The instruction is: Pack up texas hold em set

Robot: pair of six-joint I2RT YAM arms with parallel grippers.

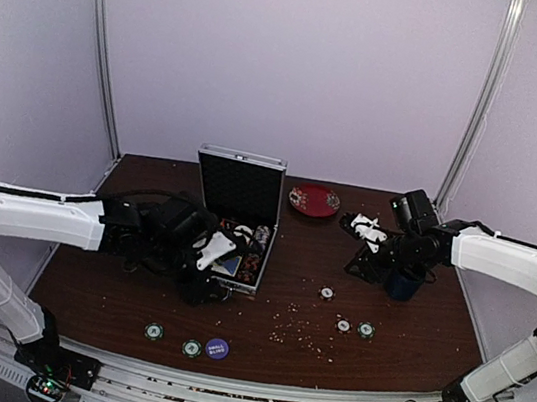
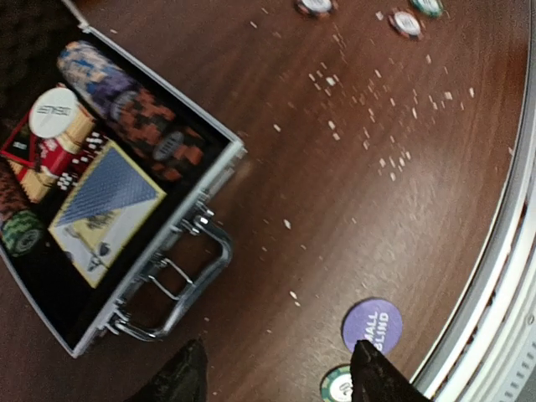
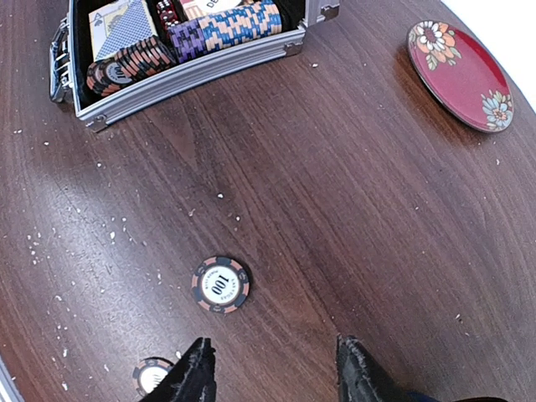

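Observation:
The silver case (image 1: 262,261) lies open at mid-table with its lid (image 1: 240,185) upright. In the left wrist view the case (image 2: 219,172) holds rows of chips (image 2: 134,109), a blue card deck (image 2: 105,205), red dice (image 2: 54,157) and a white button (image 2: 54,111). My left gripper (image 2: 280,377) is open and empty by the handle (image 2: 180,285), near a purple "small blind" disc (image 2: 372,325) and a green chip (image 2: 337,385). My right gripper (image 3: 272,373) is open and empty above a loose "100" chip (image 3: 221,284); another chip (image 3: 152,375) lies by its left finger.
A red plate (image 1: 314,201) sits to the right of the case, and a dark blue mug (image 1: 403,284) stands beside the right gripper (image 1: 365,266). Loose chips lie at front left (image 1: 154,331) and front right (image 1: 343,325). Crumbs are scattered on the table (image 1: 432,327).

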